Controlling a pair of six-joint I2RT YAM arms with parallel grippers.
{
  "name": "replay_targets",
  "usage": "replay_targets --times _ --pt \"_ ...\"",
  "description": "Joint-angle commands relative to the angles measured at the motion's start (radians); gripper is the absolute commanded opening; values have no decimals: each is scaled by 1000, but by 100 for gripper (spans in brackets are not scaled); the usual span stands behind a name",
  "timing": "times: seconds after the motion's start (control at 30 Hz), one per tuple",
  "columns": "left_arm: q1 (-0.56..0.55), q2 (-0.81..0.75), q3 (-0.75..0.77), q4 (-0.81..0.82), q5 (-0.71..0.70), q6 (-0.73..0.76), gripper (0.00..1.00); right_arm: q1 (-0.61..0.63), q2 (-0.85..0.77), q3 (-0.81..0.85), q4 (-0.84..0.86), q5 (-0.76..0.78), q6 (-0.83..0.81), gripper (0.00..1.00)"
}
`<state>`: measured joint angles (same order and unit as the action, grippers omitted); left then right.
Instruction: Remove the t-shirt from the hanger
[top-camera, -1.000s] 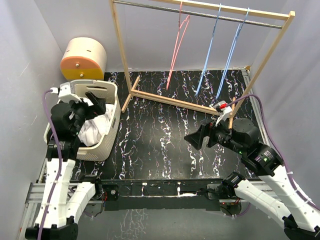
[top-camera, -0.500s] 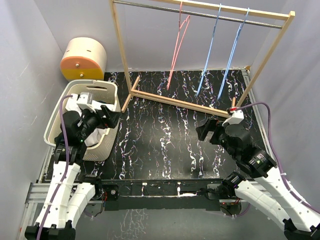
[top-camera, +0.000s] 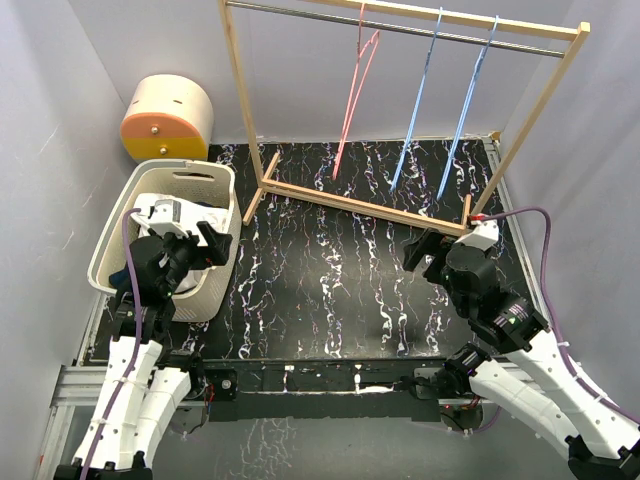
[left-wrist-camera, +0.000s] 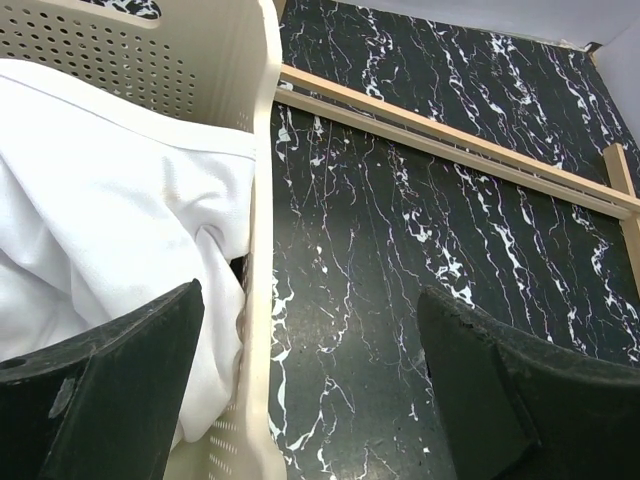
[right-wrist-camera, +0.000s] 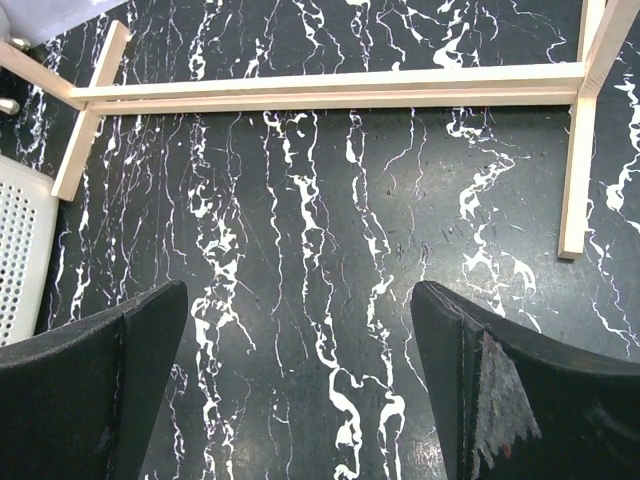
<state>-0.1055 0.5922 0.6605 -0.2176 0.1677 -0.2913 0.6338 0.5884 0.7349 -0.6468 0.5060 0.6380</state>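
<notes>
A white t-shirt (left-wrist-camera: 110, 220) lies crumpled inside the cream laundry basket (top-camera: 222, 262), also seen in the top view (top-camera: 165, 212). Three bare hangers, one pink (top-camera: 355, 85) and two blue (top-camera: 417, 100), hang from the rail of the wooden rack (top-camera: 350, 203). My left gripper (top-camera: 200, 245) is open and empty, over the basket's right rim (left-wrist-camera: 262, 300). My right gripper (top-camera: 428, 252) is open and empty above the marbled mat, near the rack's right foot (right-wrist-camera: 575, 170).
A round orange-and-cream container (top-camera: 165, 118) stands at the back left behind the basket. The rack's base bar (right-wrist-camera: 330, 88) runs across the mat in front of my right gripper. Grey walls close both sides.
My left arm has pulled back and lowered from inside the basket to its right rim. My right arm has lowered and moved toward the rack's right foot, turning away from the mat's centre.
</notes>
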Motion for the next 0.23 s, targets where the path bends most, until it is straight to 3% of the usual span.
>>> replay_targets --times 0.0,0.2 --pt "-11 1 7 3 -30 14 86 -1 -33 -11 62 52 38 99" --pt "-14 -21 4 0 -35 10 86 0 -30 -12 57 77 55 99"
